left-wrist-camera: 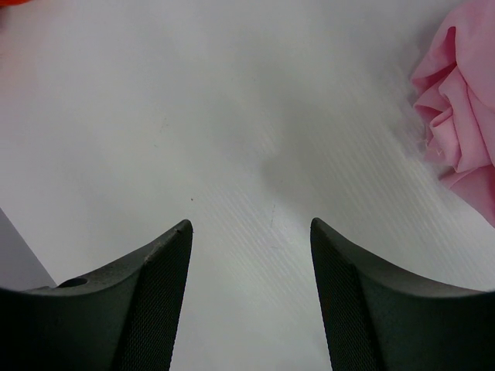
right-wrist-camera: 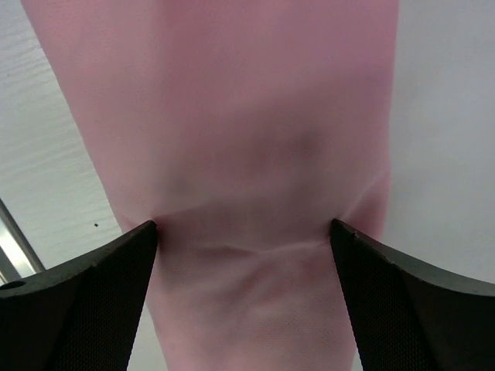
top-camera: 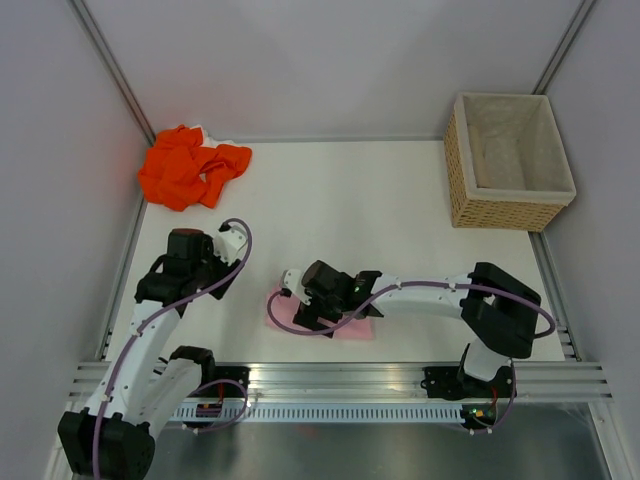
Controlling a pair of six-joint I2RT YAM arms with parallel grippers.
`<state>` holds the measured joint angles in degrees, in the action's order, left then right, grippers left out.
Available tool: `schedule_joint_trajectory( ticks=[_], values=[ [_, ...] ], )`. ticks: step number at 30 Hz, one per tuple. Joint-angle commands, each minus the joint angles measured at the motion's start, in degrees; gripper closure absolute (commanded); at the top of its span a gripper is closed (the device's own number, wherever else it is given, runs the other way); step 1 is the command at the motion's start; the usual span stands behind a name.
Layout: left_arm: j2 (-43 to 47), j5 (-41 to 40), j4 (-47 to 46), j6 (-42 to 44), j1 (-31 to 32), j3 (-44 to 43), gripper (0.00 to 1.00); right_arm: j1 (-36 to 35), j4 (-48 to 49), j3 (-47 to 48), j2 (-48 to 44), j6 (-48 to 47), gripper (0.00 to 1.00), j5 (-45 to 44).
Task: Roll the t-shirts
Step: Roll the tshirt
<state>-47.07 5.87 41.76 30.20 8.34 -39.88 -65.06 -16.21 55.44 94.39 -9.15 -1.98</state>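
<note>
At the near edge of the table (top-camera: 380, 200), about the middle, the pink shirt (top-camera: 355, 328) lay as a narrow bundle. In the top view its long axis was on the 9-to-3 line. The right gripper (right-wrist-camera: 244, 226) hung over its middle. In the right wrist view the cloth ran as one band from 12 to 6 o'clock. The two fingers stood wide apart at 9 and 3 o'clock, both over the band, with their tips inside its edges. As far as I could judge, they were over it and did not squeeze it.

The left gripper (left-wrist-camera: 251, 224) was also apart, with only bare table between its fingers. In its own view a bunched end of the pink shirt showed at 2 o'clock, beside the fingers and not between them.

The orange shirt (top-camera: 192, 165) lay crumpled in the far left corner, at 11 o'clock from the left gripper in the top view and well apart from both arms. The left arm was clearly the nearer one to it. In my judgement the pink shirt looked nearly finished, so the coming move would be the right gripper closing on it.
</note>
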Motion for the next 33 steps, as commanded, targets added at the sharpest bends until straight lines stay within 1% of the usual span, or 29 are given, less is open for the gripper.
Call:
schedule_joint_trajectory(
  ticks=[1,6,8,18,21,23,25,26,27,28,29,33],
  values=[
    [0.4,-0.51,0.34,-2.07,-0.69,0.68,0.32,0.11,-0.66,4.23,3.07,-2.45,0.02,-0.84],
    [0.31,0.63,0.34,-1.9,-1.04,0.85,0.32,-0.51,-1.55,3.98,4.58,-1.58,0.02,3.54],
    [0.14,0.72,0.34,-1.81,-1.13,0.85,0.32,-0.77,-1.63,3.54,4.75,-1.14,0.02,3.91],
    [-0.22,1.07,-0.1,-1.63,-1.22,0.85,0.32,-0.77,-1.37,2.21,10.72,0.18,0.02,0.31],
    [-0.13,1.34,-0.1,-1.63,-1.22,0.85,0.32,-0.86,-1.81,2.48,11.17,0.88,0.06,0.05],
    [-0.04,1.43,-0.1,-1.63,-1.22,0.77,0.32,-0.77,-2.77,2.92,11.52,1.24,0.11,-0.57],
    [-0.04,1.51,-0.1,-1.63,-1.22,0.94,0.32,-0.77,-4.0,3.71,11.78,1.67,0.23,-1.09],
    [-0.21,1.6,-0.1,-1.54,-1.22,0.86,0.32,-0.6,-4.18,4.06,12.22,2.02,0.3,-1.45],
    [-0.22,1.69,-0.18,-1.63,-1.22,1.03,0.32,-0.42,-4.36,4.06,12.4,2.38,0.43,-1.71],
    [-0.3,1.86,-0.19,-1.54,-1.22,0.94,0.32,0.1,-4.36,4.06,12.31,3.25,0.47,-2.06],
    [-0.39,1.87,-0.19,-1.54,-1.22,0.94,0.32,0.45,-4.19,3.97,12.22,3.69,0.49,-2.41],
    [-0.65,2.13,-0.27,-1.46,-1.22,0.85,0.32,2.91,-3.13,3.45,11.35,6.85,0.67,-3.64]
  ],
)
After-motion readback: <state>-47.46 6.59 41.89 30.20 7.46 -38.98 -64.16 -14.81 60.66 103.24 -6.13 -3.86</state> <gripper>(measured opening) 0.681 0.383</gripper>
